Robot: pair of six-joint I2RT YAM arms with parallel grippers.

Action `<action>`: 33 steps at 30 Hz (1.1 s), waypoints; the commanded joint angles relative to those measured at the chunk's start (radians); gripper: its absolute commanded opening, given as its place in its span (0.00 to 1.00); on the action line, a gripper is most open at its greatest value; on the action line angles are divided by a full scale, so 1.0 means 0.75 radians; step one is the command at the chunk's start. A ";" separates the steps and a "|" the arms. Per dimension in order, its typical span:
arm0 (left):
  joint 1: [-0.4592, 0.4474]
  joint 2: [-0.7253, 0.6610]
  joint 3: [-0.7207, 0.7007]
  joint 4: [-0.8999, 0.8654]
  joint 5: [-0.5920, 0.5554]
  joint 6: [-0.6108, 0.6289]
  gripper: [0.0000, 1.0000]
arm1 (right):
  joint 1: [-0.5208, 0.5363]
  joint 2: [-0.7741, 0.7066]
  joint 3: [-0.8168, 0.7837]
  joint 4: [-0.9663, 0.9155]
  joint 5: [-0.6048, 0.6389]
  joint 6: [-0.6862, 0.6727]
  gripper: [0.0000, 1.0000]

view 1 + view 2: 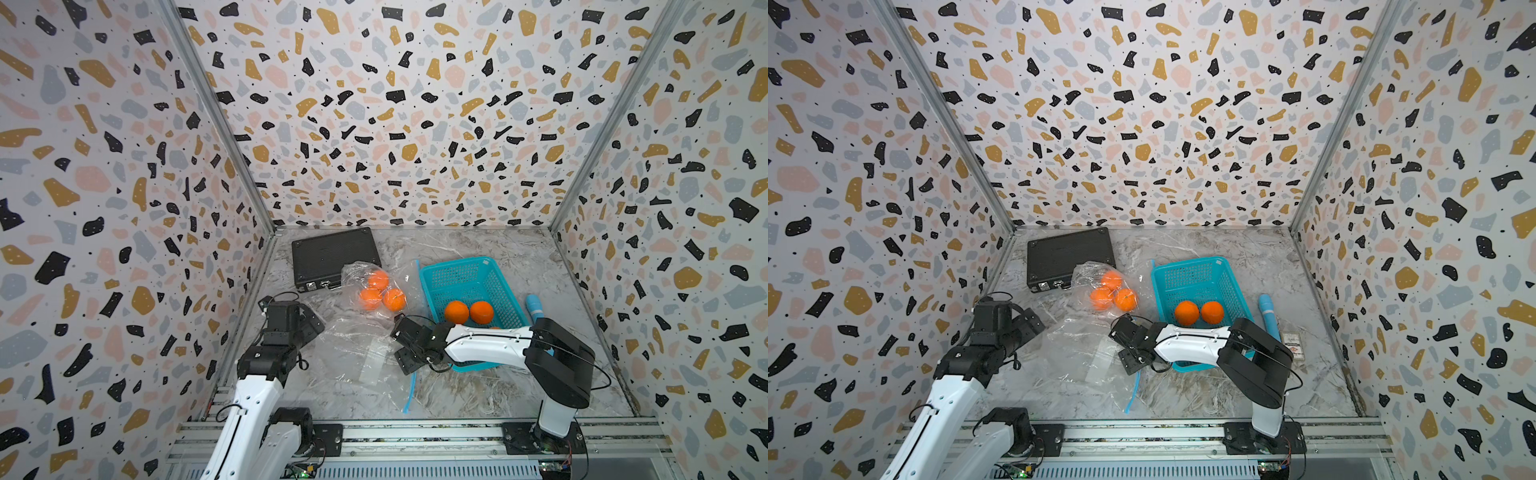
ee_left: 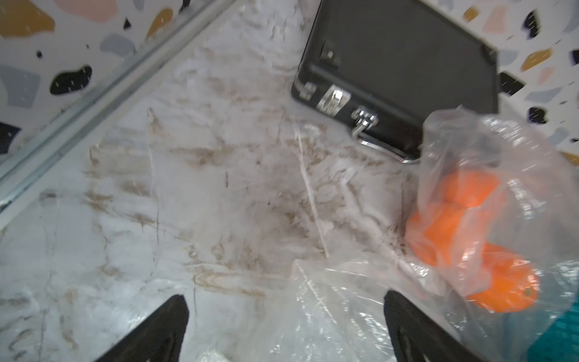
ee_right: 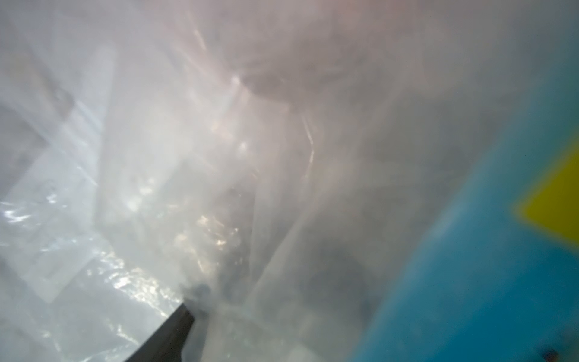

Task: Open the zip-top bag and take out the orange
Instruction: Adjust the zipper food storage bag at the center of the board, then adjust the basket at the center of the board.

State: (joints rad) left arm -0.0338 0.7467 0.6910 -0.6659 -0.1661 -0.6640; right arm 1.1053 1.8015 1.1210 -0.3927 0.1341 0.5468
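Left wrist view: the left gripper (image 2: pixel 285 297) has its jaws spread wide over the grey marble worktop (image 2: pixel 156 203), holding nothing. Film from the clear, crumpled zip-top plastic bag (image 2: pixel 344 313) lies beneath one of them. In a top view the right gripper (image 1: pixel 397 344) also has its jaws apart, right at the bag's blue zip strip (image 1: pixel 410 392). Its own camera gives mostly blurred film and a broad blue strip, so it cannot be told whether it is inside the mouth.

The bag lies flat mid-worktop, between the black hard case (image 1: pixel 332 257) and the teal mesh basket (image 1: pixel 457 264). Its long axis appears to run far to near, with the zip edge along the basket side (so the mouth likely faces the robot's right). The three round oranges (image 1: pixel 380 293) are bunched at the far end, touching one another, near the case.

Neither gripper is pinching film, so nothing anchors the bag. A reach for the fruit could drag the whole bag, push the oranges deeper, or trap film against an orange.
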 commanded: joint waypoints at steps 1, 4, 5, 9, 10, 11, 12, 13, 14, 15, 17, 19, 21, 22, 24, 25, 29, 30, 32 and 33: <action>0.005 0.002 0.072 -0.060 0.165 0.050 1.00 | -0.005 0.001 0.075 0.011 -0.035 0.007 0.77; -0.002 -0.052 0.004 0.102 0.442 0.006 0.99 | -0.010 0.070 0.148 0.038 -0.094 0.020 0.77; -0.002 -0.057 -0.032 0.187 0.513 -0.024 0.99 | -0.015 0.096 0.164 0.073 -0.108 0.033 0.77; -0.006 0.046 -0.103 0.403 0.726 -0.091 0.99 | -0.030 0.187 0.242 0.169 -0.200 0.050 0.76; -0.006 0.083 -0.110 0.440 0.734 -0.101 0.99 | -0.032 0.191 0.246 0.190 -0.216 0.052 0.76; -0.007 0.120 -0.116 0.488 0.746 -0.106 0.99 | -0.032 0.183 0.242 0.198 -0.220 0.055 0.76; -0.008 0.157 -0.123 0.528 0.771 -0.113 1.00 | -0.035 0.169 0.233 0.197 -0.222 0.052 0.76; -0.016 0.192 -0.129 0.563 0.786 -0.124 1.00 | -0.044 0.145 0.215 0.196 -0.225 0.050 0.76; -0.055 0.216 -0.136 0.608 0.769 -0.136 1.00 | -0.057 0.109 0.181 0.202 -0.232 0.050 0.76; -0.101 0.233 -0.137 0.625 0.726 -0.137 1.00 | -0.073 0.072 0.149 0.204 -0.248 0.048 0.76; -0.226 0.264 -0.125 0.632 0.570 -0.126 1.00 | -0.085 -0.034 0.063 0.221 -0.255 0.041 0.77; -0.290 0.305 -0.124 0.691 0.475 -0.142 0.99 | -0.152 -0.129 -0.001 0.235 -0.252 0.002 0.77; -0.300 0.399 -0.106 0.753 0.463 -0.150 0.99 | -0.174 -0.187 -0.017 0.217 -0.265 -0.049 0.78; -0.300 0.467 -0.075 0.768 0.473 -0.150 0.99 | -0.189 -0.210 -0.017 0.200 -0.267 -0.065 0.78; -0.312 0.583 -0.027 0.814 0.501 -0.143 1.00 | -0.221 -0.229 -0.001 0.171 -0.256 -0.097 0.78; -0.337 0.622 -0.016 0.846 0.473 -0.150 1.00 | -0.241 -0.227 0.006 0.169 -0.256 -0.107 0.79; -0.441 0.670 0.010 0.882 0.353 -0.153 0.99 | -0.302 -0.195 -0.004 0.191 -0.353 -0.095 0.78; -0.461 0.662 0.004 0.888 0.321 -0.163 1.00 | -0.303 -0.202 -0.018 0.210 -0.336 -0.094 0.78; -0.491 0.632 -0.013 0.909 0.287 -0.173 1.00 | -0.302 -0.211 -0.029 0.224 -0.288 -0.109 0.78; -0.500 0.609 -0.022 0.913 0.269 -0.183 1.00 | -0.304 -0.211 -0.015 0.191 -0.226 -0.117 0.78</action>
State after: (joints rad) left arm -0.3935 1.2446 0.6552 -0.0544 0.1104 -0.7841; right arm 0.8783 1.6543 1.1118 -0.2214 -0.0872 0.4843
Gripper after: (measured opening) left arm 0.995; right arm 0.782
